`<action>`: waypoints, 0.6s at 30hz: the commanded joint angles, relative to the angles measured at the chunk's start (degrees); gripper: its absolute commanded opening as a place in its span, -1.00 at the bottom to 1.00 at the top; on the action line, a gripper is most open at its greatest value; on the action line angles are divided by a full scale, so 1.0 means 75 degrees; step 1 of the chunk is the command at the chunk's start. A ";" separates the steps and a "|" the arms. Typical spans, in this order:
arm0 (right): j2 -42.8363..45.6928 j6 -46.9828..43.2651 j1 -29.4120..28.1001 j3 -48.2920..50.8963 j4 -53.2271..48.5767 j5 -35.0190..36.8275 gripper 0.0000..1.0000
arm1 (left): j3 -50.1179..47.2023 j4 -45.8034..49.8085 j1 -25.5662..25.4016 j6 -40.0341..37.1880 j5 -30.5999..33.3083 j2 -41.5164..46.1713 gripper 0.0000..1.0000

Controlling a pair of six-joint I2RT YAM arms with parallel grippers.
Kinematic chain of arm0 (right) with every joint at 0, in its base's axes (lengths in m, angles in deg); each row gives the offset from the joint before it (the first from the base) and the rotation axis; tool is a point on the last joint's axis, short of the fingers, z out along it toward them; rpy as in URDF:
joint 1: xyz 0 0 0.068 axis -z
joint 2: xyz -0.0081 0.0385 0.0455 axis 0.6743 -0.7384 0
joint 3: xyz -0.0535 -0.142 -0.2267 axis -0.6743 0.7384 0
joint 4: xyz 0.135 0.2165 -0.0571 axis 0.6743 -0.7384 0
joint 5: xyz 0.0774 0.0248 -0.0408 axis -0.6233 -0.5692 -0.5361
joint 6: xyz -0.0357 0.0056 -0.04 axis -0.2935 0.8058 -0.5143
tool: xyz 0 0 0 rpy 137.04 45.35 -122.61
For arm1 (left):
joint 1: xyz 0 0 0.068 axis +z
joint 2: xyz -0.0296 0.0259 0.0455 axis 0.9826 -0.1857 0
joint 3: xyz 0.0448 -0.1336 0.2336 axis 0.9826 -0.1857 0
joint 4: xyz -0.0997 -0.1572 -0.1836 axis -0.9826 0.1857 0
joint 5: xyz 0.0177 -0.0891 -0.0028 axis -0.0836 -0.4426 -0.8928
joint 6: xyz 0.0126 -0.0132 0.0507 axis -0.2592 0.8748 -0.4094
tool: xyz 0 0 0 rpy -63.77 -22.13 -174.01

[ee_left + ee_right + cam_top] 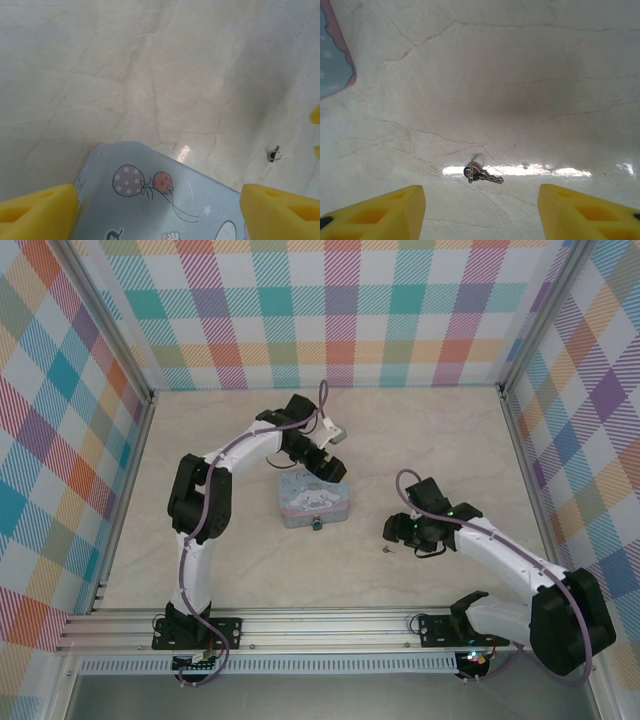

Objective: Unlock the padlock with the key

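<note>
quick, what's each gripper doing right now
Left gripper: fingers wide, straddling the pale blue cartoon tin; grip cannot be told.
Right gripper: open, empty, over the small silver key.

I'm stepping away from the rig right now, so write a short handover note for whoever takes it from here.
Left end effector: open, fingers astride the far end of the pale blue tin; no grip evident.
Right end effector: open, low over the table, with the key lying loose just ahead, between its fingers.
Padlock: at the tin's near edge, too small to tell its state.
Done: nothing beyond the approach; the key is not yet picked up.
Left: grasp the key, carry it to the padlock, insert, turn.
</note>
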 commanded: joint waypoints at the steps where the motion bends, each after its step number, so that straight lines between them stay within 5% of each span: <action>1: -0.0407 0.0078 -0.0325 -0.0424 -0.0374 0.0320 0.12 | -0.0182 -0.0199 -0.0060 0.0037 -0.0269 0.0679 0.68; 8: -0.1372 0.0066 -0.0850 -0.0948 -0.0547 0.0658 -0.10 | -0.1167 -0.2064 -0.0060 0.1325 0.0369 0.2403 0.72; 18: -0.2384 0.0019 -0.1146 -0.1296 -0.0468 0.0906 -0.31 | -0.4927 -0.4808 -0.0071 0.3442 0.2014 0.5590 0.76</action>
